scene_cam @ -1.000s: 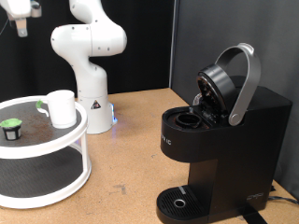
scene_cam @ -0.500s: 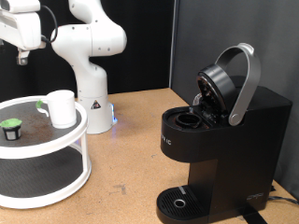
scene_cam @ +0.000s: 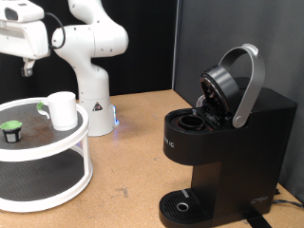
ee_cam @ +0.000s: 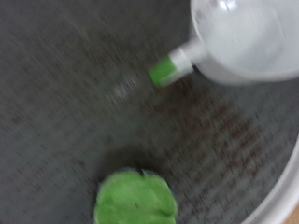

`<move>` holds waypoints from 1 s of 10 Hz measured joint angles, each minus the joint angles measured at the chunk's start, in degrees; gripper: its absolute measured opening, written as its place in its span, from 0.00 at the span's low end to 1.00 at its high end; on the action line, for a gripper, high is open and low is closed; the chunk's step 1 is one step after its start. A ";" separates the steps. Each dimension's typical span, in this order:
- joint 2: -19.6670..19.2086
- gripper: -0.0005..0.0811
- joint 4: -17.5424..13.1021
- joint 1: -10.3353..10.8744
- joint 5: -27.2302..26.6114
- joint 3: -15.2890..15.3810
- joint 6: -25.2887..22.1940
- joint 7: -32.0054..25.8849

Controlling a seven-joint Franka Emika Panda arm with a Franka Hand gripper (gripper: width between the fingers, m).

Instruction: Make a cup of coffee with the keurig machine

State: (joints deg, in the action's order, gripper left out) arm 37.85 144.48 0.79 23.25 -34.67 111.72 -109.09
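The white cup (scene_cam: 63, 109) stands on the top tier of a round white tray (scene_cam: 66, 144) at the exterior view's left. A small green-topped pod (scene_cam: 11, 130) sits on the same tier, to the left of the cup. My gripper (scene_cam: 27, 67) hangs high above the tray's left part, holding nothing that shows. The black keurig machine (scene_cam: 228, 142) stands at the right with its lid open and its silver handle (scene_cam: 249, 85) raised. The wrist view, blurred, looks down on the cup (ee_cam: 238, 37) and the pod (ee_cam: 135, 201); no fingers show there.
The robot's white base (scene_cam: 93, 100) stands behind the tray on the brown table (scene_cam: 133, 161). The tray has a lower tier (scene_cam: 38, 176). A small green band is wrapped around the cup's handle.
The hand has come down and rightward into the exterior view above the tray. The cup, pod and machine have not moved.
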 joint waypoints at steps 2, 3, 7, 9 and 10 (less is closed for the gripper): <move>-3.84 0.99 2.27 -0.10 0.97 -0.74 7.05 4.20; -6.11 0.99 2.41 -0.37 1.24 -0.71 9.14 5.89; -5.56 0.99 3.11 -0.14 0.04 -3.61 11.01 -0.70; -7.18 0.99 4.34 -0.22 0.52 -4.75 13.61 -0.60; -8.65 0.99 4.96 -0.23 0.68 -5.22 15.44 -0.41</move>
State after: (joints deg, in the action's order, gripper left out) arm 29.20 149.44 0.56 23.94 -39.89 127.16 -109.50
